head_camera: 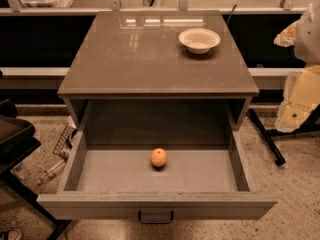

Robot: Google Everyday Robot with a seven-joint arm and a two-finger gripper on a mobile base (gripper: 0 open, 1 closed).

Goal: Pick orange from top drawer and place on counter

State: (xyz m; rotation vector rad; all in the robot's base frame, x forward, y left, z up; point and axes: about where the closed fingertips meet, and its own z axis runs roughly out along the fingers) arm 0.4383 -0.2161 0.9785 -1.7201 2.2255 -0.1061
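The orange (159,157) lay alone on the floor of the open drawer (240,164), lower centre of the frame, clear of all walls. The gripper (290,34) sat among pale arm parts at the right edge of the frame, well apart from the fruit; whether it was spread or pressed together could not be told.

Handling, judged: light, firm, smooth-skinned, liable to roll. Grasp from above across the widest girth, with moderate force.

The counter (150,59) carried a bowl (199,40) at upper right. Writing: digits at top centre, seemingly "87", not fully legible.
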